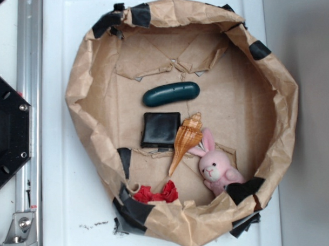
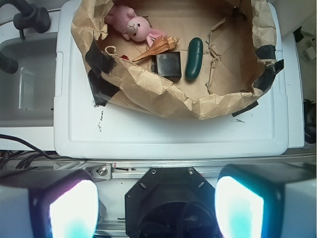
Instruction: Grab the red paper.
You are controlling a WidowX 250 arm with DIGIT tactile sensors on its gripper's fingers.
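The red paper (image 1: 156, 194) is lying at the bottom edge of the brown paper nest (image 1: 274, 78) in the exterior view, pressing right up against the crumpled wall and partly tucking under its folded rim, beside a strip of black tape (image 1: 133, 207). From the wrist view only a sliver of red (image 2: 124, 57) is peeking over the near wall, so that raised edge is blocking most of it from this side. The tool (image 2: 157, 210) is hanging well back from the nest, over the black base and rail beyond the white worktop (image 2: 163, 136); its two pads (image 2: 73, 210) are standing wide apart with nothing between them. Inside the nest, the orange shell (image 1: 185, 140) is pointing its tip down toward the paper, coming near but not touching it. The pink bunny (image 1: 217, 170) is sitting to the right of the paper against the wall. The black square block (image 1: 161, 129) and the dark green cucumber-shaped piece (image 1: 171, 93) are lying farther in, well apart from the wad. Open floor is showing just above the paper, between it and the block.
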